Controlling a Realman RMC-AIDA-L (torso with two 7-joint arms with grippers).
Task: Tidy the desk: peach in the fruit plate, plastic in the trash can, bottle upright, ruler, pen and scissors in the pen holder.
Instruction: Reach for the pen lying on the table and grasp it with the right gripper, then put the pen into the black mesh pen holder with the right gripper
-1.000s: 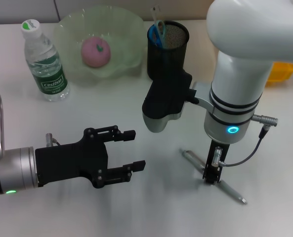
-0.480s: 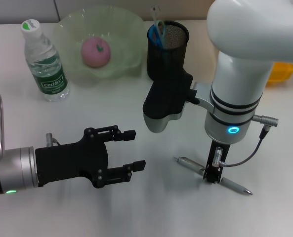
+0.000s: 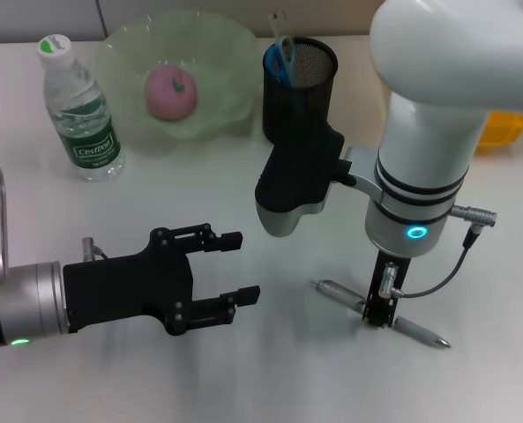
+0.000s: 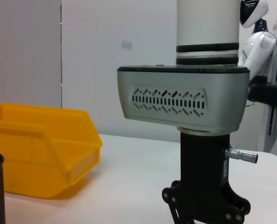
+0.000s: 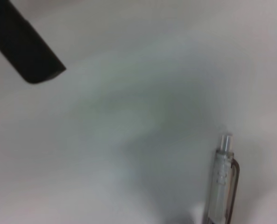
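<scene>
A silver pen (image 3: 415,330) lies on the white table, its clicker end (image 5: 224,186) showing in the right wrist view. My right gripper (image 3: 377,314) points straight down and is shut on the pen at its middle. Farther left, my left gripper (image 3: 240,267) hovers open and holds nothing. The pink peach (image 3: 171,91) rests in the green fruit plate (image 3: 120,53). The bottle (image 3: 80,110) stands upright beside the plate. The black mesh pen holder (image 3: 301,88) has blue scissors handles (image 3: 281,55) and a thin pale strip sticking out. The plastic is out of view.
A yellow bin (image 3: 501,128) sits at the table's right edge, behind my right arm; it also appears in the left wrist view (image 4: 40,154) with the right arm's wrist (image 4: 182,107) in front. A black fingertip (image 5: 28,53) crosses the right wrist view.
Between one second and half a second ago, the pen swung to a flatter angle under my right gripper. Since then nothing has moved. The left arm stayed still.
</scene>
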